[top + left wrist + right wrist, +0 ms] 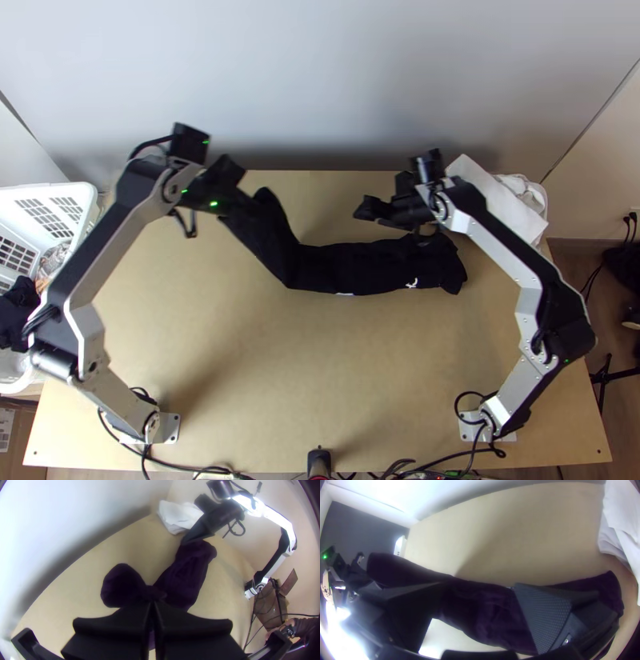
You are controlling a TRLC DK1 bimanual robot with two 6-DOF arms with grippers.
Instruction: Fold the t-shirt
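The black t-shirt (344,270) lies as a long, narrow, bunched strip across the back half of the table, with small white marks on its near edge. Its left end rises to my left gripper (244,204), which is shut on it. In the left wrist view the cloth (183,580) bulges out around the tips of my left gripper (152,605). My right gripper (398,222) is over the strip's right part. The right wrist view has its fingers wide apart, my right gripper (480,587) straddling the dark cloth (486,613); whether they touch it, I cannot tell.
A white basket (90,200) with dark cloth inside stands at the left edge. White cloth (500,200) lies at the table's back right corner. Behind the table is a pale wall (320,80). Bare wood (320,376) shows in front of the shirt; cables run along the near edge.
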